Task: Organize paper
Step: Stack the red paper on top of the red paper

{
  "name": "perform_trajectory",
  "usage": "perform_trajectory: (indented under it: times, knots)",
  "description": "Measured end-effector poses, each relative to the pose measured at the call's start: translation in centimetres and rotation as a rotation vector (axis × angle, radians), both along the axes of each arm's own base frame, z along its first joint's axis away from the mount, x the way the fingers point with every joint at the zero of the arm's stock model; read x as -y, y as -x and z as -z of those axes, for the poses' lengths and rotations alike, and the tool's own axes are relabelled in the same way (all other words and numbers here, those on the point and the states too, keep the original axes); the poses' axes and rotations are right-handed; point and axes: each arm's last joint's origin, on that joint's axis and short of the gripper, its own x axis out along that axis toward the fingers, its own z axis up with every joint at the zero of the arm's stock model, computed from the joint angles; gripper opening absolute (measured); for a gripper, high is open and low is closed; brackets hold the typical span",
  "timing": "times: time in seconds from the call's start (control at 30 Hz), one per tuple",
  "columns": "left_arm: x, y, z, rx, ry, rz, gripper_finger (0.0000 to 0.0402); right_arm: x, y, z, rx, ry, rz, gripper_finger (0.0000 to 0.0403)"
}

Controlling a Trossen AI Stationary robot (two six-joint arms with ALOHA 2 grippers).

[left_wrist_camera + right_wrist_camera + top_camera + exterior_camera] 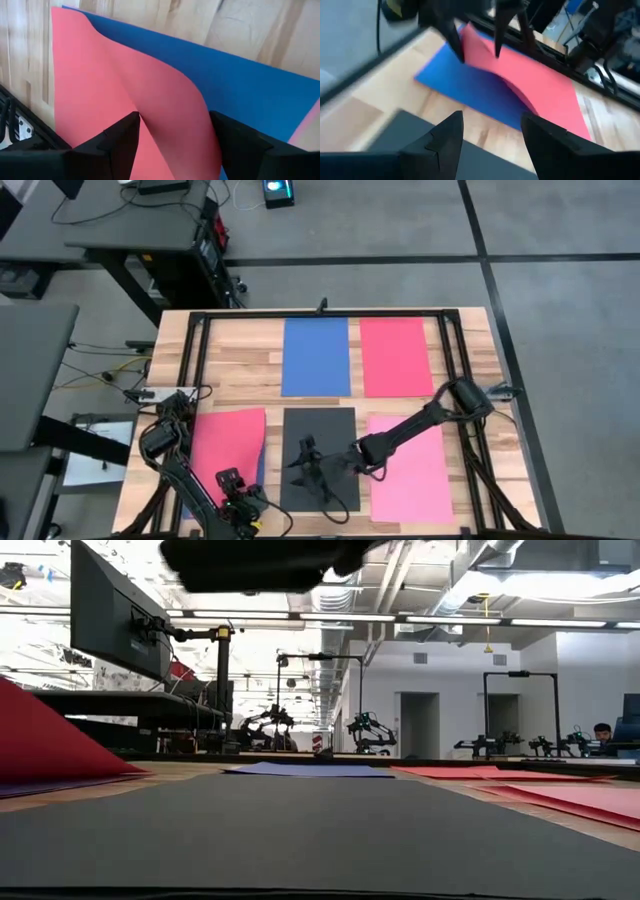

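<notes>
Near the table's left edge a red sheet of paper [225,440] lies over a blue sheet [250,85]. Its end toward the table's near edge is raised and bowed [485,55]. My left gripper [243,502] stands over that end, pointing steeply down, with the bowed red paper between its fingers. A black sheet [320,430] lies flat at the near middle. My right gripper [335,463] hovers open above it with nothing between its fingers [492,135], pointing toward the red sheet. My left gripper holds a bowed part of the red sheet [175,115] between its two fingers, which stand a little apart. The fingers come from above, slanting down. A crease starts at one fingertip [131,122]. That end is lifted off the blue sheet; the far end still lies on it.
A pink sheet [410,470] lies flat at the near right. A blue sheet [315,355] and a red sheet [395,355] lie side by side at the far middle. A dark metal frame [450,340] runs around the wooden table top.
</notes>
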Motion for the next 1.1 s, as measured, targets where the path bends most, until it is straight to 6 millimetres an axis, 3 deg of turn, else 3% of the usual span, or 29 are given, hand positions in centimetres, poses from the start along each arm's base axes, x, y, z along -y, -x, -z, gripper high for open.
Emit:
perform_trajectory:
  times: [0.27, 0.57, 0.87, 1.1]
  knots:
    - [0.0, 0.0, 0.0, -0.001, 0.001, 0.0, 0.0219, 1.1, -4.7, 5.1, 0.0, 0.147, 0.011, 0.0188]
    - [0.2, 0.3, 0.0, 0.005, 0.002, -0.001, 0.0219, 1.6, -9.3, 4.9, 0.069, 0.19, 0.062, 0.0188]
    - [0.2, 0.3, 0.0, 0.008, 0.002, -0.006, 0.0219, 1.8, -10.7, 7.3, -0.031, 0.244, 0.048, 0.0188]
    - [0.2, 0.3, 0.0, 0.01, 0.002, -0.008, 0.0219, 2.1, -11.0, 6.9, -0.008, 0.232, 0.06, 0.0147]
